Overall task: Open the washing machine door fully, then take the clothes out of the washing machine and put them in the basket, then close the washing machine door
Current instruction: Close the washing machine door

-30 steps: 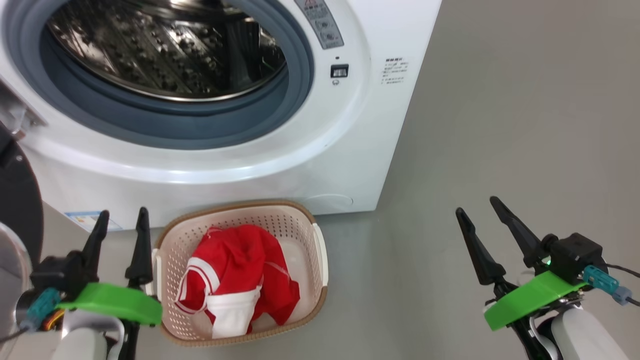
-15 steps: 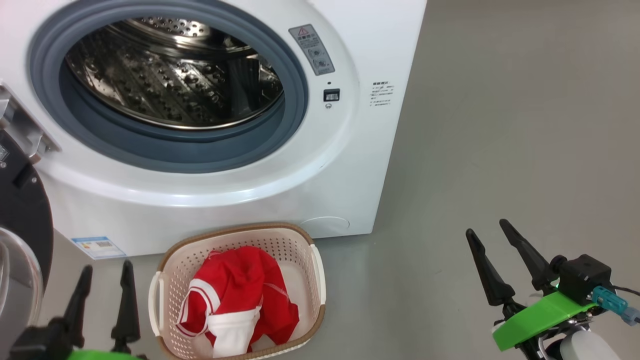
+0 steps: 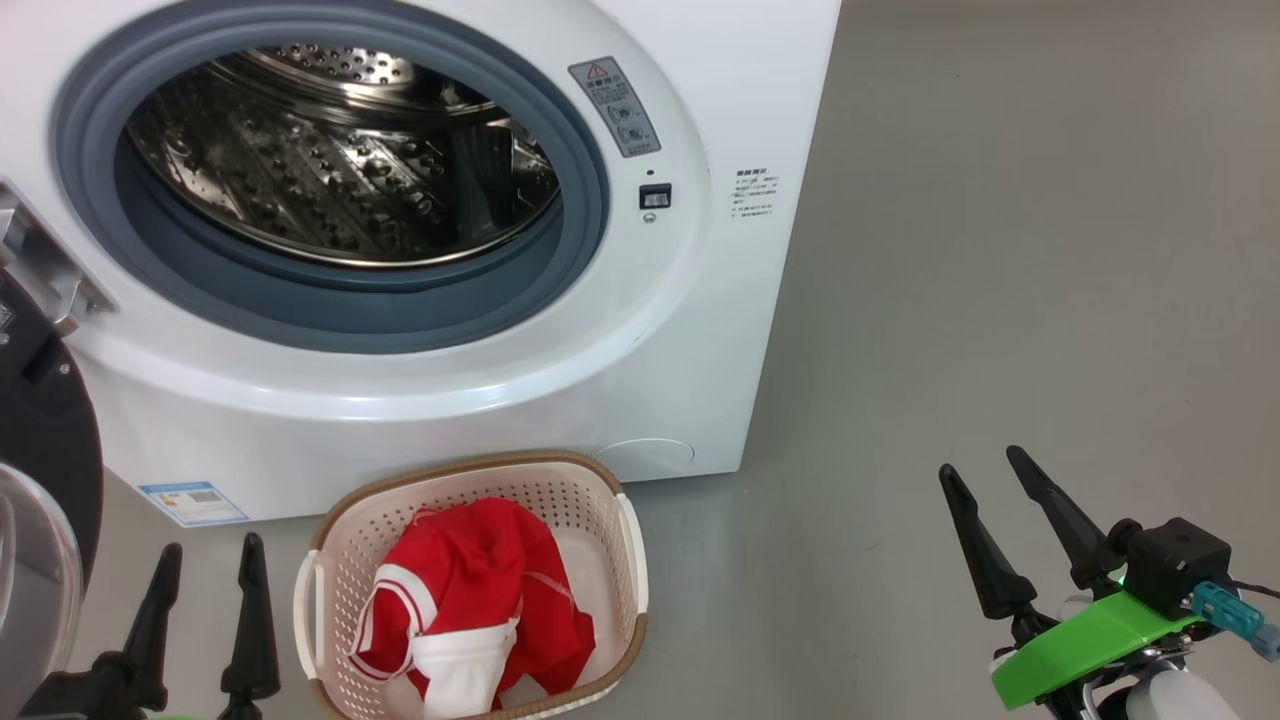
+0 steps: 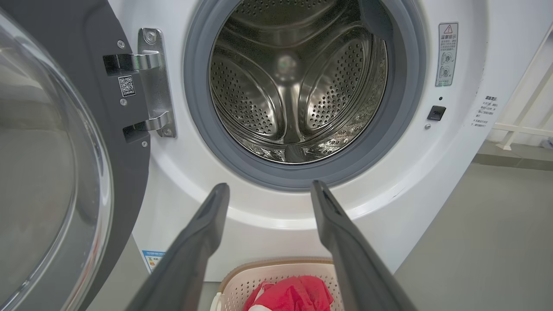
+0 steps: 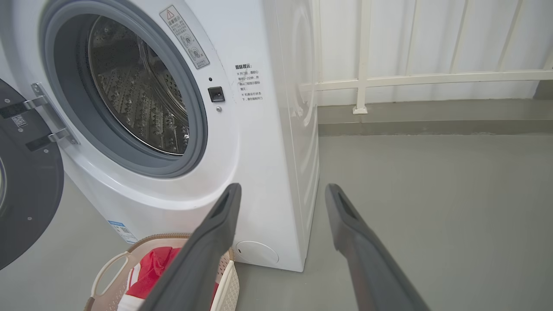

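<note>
The white washing machine (image 3: 690, 330) stands with its steel drum (image 3: 340, 160) bare of fabric. Its black-rimmed glass door (image 3: 40, 470) hangs swung out at the far left, hinge (image 4: 151, 82) in the left wrist view. On the floor before the machine sits the cream basket (image 3: 330, 560) holding the red and white clothes (image 3: 470, 600). My left gripper (image 3: 210, 560) stands open just left of the basket, holding nothing. Off to the right, my right gripper (image 3: 985, 470) is open over bare floor, also holding nothing.
Grey floor (image 3: 1000, 250) spreads to the right of the machine. A pale railing (image 5: 389, 77) and a wall stand behind it. A blue label (image 3: 195, 503) is stuck low on the machine's front.
The head camera has tilted up, so everything sits lower in the picture and more of the drum shows. Both grippers stay open; basket and clothes lie as before.
</note>
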You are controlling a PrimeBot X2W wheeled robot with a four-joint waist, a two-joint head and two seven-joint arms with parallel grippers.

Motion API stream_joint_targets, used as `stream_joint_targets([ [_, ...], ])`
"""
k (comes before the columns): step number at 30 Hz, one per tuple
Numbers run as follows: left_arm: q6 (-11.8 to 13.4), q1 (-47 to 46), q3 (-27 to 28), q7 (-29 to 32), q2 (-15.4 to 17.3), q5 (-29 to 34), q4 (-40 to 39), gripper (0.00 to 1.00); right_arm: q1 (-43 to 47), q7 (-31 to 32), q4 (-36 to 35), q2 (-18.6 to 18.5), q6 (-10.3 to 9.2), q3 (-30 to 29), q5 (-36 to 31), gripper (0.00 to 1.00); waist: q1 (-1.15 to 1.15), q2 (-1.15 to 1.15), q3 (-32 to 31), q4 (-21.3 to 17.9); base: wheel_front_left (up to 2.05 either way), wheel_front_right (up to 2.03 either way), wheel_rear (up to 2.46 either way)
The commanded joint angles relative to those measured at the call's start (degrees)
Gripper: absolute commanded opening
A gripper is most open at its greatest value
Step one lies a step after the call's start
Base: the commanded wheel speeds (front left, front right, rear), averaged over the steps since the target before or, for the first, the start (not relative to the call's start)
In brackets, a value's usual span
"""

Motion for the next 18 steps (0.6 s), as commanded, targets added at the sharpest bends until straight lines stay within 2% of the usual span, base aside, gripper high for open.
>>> stream_joint_targets([
  [1,-0.18,-0.69,2.03,-0.7,0.85,-0.21,-1.51,1.0,-0.27,-0.69,-1.33,-0.68,0.09,0.96,0.13,1.0,0.0,0.0,0.11,0.01,0.0,0.0,0.0],
  [18,-0.18,-1.38,2.09,-0.7,0.84,-0.24,-0.89,1.0,-0.65,-0.69,-1.3,-0.69,0.09,1.03,0.02,1.0,0.0,0.0,0.51,0.1,0.0,0.0,0.0],
])
